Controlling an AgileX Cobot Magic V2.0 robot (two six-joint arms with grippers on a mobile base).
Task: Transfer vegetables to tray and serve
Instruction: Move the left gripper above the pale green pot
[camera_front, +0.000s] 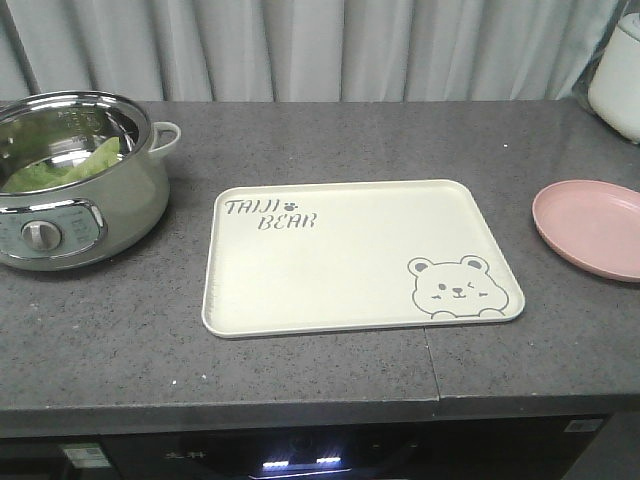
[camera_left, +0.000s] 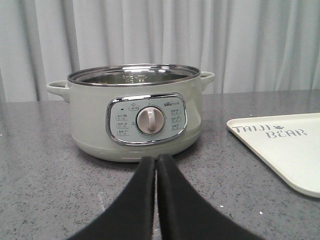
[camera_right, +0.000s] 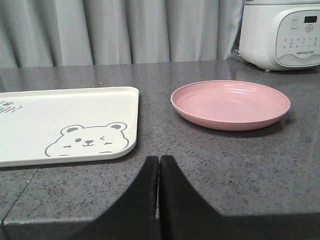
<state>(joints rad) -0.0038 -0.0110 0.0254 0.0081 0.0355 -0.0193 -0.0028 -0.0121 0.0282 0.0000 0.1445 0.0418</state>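
Note:
Green lettuce leaves (camera_front: 62, 168) lie inside the pale green electric pot (camera_front: 70, 200) at the counter's left. The cream tray (camera_front: 340, 250) with "TAIJI BEAR" lettering and a winking bear lies flat in the middle, with nothing on it. In the left wrist view my left gripper (camera_left: 156, 160) is shut and empty, held well above the counter, back from the pot (camera_left: 137, 112) and pointing toward it; the tray's corner (camera_left: 285, 145) is to its right. In the right wrist view my right gripper (camera_right: 159, 160) is shut and empty near the counter's front edge, between the tray (camera_right: 65, 120) and the pink plate (camera_right: 230, 104).
A round pink plate (camera_front: 592, 228) sits at the right. A white cooker (camera_front: 622, 75) stands at the back right, also in the right wrist view (camera_right: 282, 32). Grey curtains hang behind the dark speckled counter (camera_front: 330, 380). Neither arm shows in the front view.

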